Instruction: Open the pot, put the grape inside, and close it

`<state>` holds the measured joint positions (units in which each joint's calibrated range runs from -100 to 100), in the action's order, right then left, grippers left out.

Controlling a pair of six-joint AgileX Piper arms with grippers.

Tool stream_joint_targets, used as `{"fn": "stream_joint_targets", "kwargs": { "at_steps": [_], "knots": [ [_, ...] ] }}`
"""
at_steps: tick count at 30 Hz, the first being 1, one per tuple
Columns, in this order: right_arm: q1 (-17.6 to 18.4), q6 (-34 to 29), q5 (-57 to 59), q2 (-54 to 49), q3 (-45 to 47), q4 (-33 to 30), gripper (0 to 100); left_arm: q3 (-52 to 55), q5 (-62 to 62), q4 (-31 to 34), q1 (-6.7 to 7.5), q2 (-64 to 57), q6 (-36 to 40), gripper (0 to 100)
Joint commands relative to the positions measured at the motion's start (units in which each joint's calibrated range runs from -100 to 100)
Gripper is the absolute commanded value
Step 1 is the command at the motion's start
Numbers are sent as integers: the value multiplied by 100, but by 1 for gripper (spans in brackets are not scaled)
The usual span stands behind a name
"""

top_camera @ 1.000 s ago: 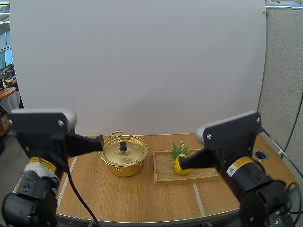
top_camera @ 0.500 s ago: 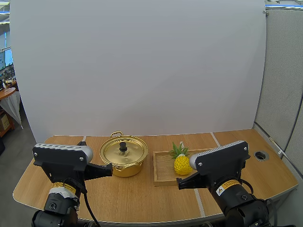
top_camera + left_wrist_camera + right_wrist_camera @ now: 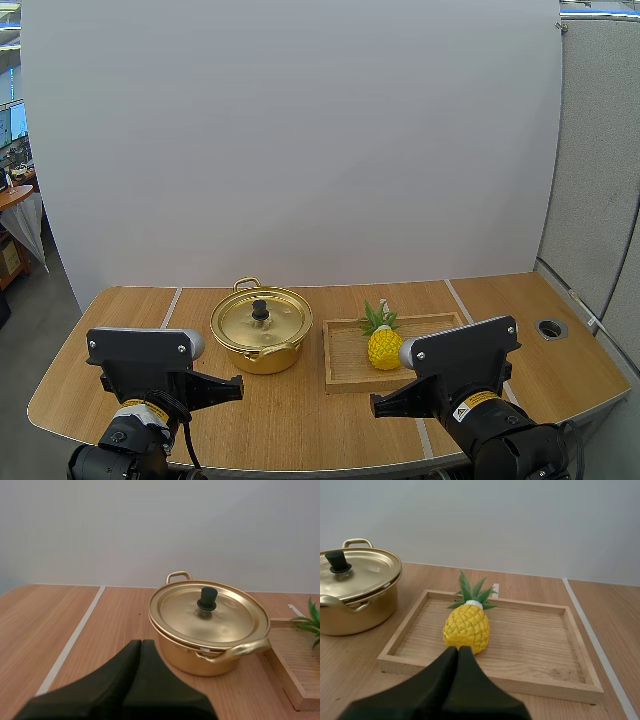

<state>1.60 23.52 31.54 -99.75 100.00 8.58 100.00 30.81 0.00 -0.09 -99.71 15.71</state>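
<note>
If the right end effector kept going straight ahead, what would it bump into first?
Probably the pineapple in the wooden tray: the shut right end effector points right at it. If it travels low, the tray's near rim could come first.

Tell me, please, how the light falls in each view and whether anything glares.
High view: even, soft light; the lid shines gently, with no harsh glare. Left wrist view: the knob mirrors darkly in the lid, and the pot throws a faint shadow on the table. Right wrist view: the pineapple casts a soft shadow on the tray.
</note>
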Motion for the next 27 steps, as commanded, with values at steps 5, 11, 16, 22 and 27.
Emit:
{"fn": "stream_joint_targets", "kwargs": {
  "at_steps": [5,11,16,22,27],
  "knots": [
    [-23,-5,9,-25,0,14,0,0,14,0,-4,-29,56,0],
    [-23,-5,9,-25,0,14,0,0,-81,0,-4,-29,56,0],
    [-23,-5,9,-25,0,14,0,0,-81,0,-4,-29,56,0],
    [-23,-5,11,-25,0,14,0,0,-77,0,-4,-29,56,0],
    [-23,-5,11,-25,0,14,0,0,-152,0,-4,-29,56,0]
  ]
}}
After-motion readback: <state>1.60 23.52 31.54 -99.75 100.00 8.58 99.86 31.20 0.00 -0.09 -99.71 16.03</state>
